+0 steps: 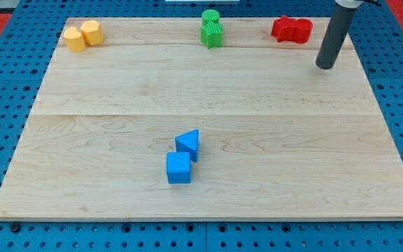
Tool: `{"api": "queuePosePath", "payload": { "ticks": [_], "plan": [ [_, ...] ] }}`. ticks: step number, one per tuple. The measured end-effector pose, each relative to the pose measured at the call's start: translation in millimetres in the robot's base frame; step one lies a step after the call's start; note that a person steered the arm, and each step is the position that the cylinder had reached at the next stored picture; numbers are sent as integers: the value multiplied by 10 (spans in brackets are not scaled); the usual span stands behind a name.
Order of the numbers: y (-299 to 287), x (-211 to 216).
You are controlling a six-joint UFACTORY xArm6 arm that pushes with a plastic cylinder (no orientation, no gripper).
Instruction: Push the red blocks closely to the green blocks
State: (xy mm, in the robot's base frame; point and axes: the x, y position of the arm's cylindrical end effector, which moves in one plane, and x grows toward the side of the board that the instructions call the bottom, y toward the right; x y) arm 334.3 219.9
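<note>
The rod has no claws to open, and its tip sits just beside the red blocks, apart from the green blocks.

My tip rests beside red blocks — green blocks well apart.

Between the two touching red plastic blocks and the stacked-looking green plastic blocks left of them, bare wooden board lies open, while my tip stands just right-below the red pair.
</note>
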Motion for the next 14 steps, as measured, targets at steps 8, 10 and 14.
{"api": "queuePosePath", "payload": {
  "ticks": [8,10,14],
  "plan": [
    [-246,-1163],
    [-1710,-734],
    [-675,196]
  ]
}}
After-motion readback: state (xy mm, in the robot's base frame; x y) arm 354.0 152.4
